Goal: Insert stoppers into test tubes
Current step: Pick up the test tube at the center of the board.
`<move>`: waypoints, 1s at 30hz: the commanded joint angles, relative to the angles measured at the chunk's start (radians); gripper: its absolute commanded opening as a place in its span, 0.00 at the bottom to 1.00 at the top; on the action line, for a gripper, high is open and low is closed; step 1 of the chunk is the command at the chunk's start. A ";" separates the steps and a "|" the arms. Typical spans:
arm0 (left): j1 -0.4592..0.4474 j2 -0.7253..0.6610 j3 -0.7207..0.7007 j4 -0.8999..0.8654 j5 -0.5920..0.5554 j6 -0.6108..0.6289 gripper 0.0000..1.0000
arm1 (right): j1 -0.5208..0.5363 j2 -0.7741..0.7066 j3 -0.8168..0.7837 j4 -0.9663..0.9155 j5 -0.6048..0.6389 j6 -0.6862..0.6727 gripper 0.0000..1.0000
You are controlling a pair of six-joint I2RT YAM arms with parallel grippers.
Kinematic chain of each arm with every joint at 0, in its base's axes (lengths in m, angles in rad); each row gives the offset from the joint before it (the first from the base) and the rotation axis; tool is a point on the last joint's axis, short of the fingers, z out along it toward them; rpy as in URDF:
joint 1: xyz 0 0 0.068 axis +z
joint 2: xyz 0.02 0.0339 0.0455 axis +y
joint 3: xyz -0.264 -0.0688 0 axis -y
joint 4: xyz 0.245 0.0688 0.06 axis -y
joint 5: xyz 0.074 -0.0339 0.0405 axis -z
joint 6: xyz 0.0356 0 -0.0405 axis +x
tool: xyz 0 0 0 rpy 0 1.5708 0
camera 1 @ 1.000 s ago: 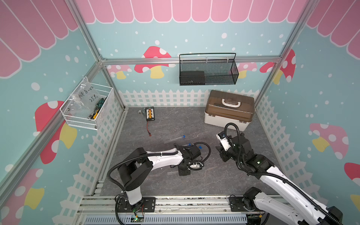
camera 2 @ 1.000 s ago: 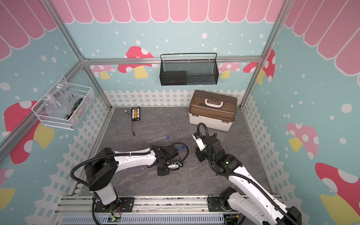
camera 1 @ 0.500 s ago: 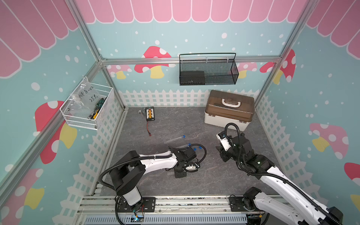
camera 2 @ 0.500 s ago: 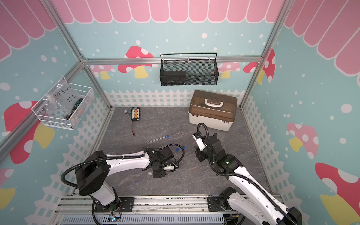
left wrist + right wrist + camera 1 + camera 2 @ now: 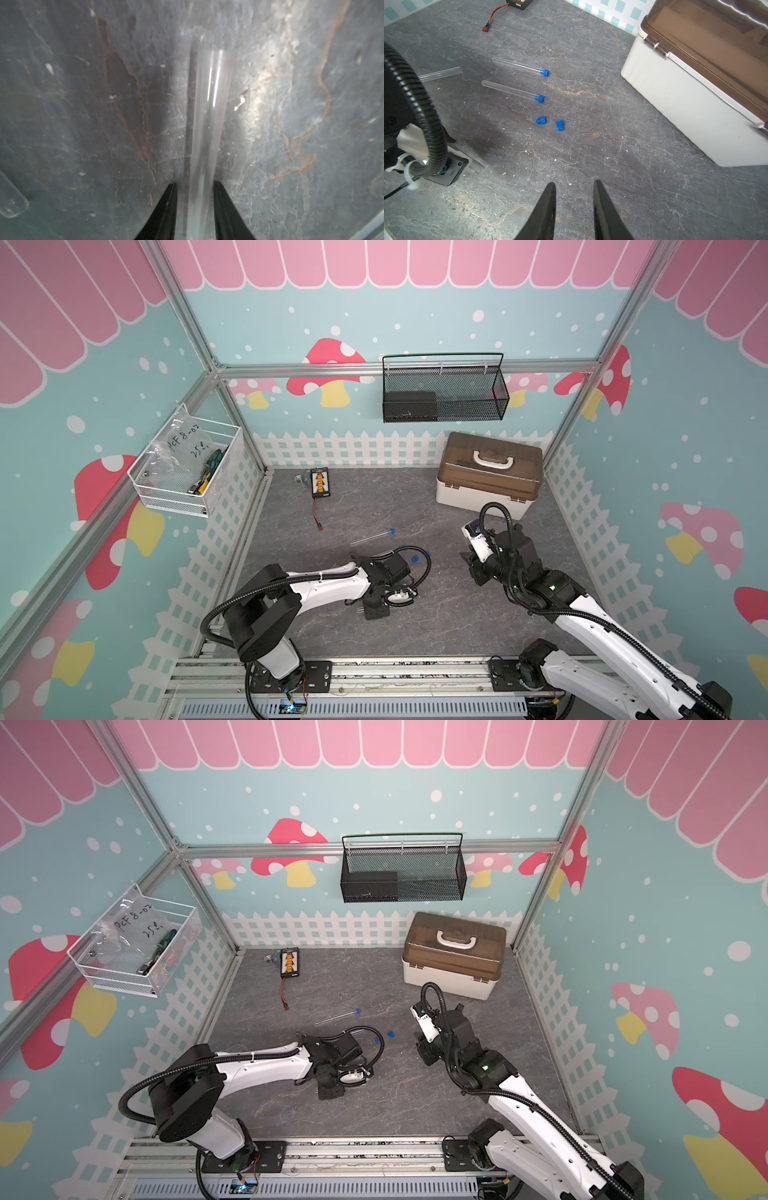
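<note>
My left gripper (image 5: 376, 610) (image 5: 195, 184) is low on the grey floor, straddling a clear, unstoppered test tube (image 5: 207, 114). One finger (image 5: 220, 199) touches the tube and a gap shows at the other finger, so the jaws are open. Another tube's rounded end (image 5: 10, 199) lies nearby. My right gripper (image 5: 574, 182) (image 5: 428, 1056) hovers open with nothing in it. Ahead of it lie two loose blue stoppers (image 5: 541, 120) (image 5: 559, 125), two stoppered tubes (image 5: 520, 67) (image 5: 511, 91) and an open tube (image 5: 440, 74) partly behind the left arm.
A white box with a brown lid (image 5: 488, 477) stands at the back right, close to the right arm. A small charger board with a red lead (image 5: 319, 483) lies at the back. White fence walls ring the floor (image 5: 436, 614). A black mesh basket (image 5: 442, 389) hangs on the back wall.
The left arm has swung a little to the left and towards the front, taking its gripper with it, and its jaws have parted slightly. The right arm has not moved.
</note>
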 commanded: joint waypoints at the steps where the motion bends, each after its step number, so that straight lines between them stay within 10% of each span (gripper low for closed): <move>1: 0.006 0.016 -0.015 0.010 0.005 0.013 0.33 | -0.006 -0.016 0.001 -0.018 0.000 -0.006 0.29; 23: 0.006 -0.015 -0.049 0.072 0.025 0.033 0.16 | -0.007 0.000 0.010 -0.021 -0.006 0.036 0.29; 30: 0.015 -0.182 -0.103 0.204 0.140 0.094 0.15 | -0.007 -0.038 -0.002 -0.019 -0.059 0.258 0.30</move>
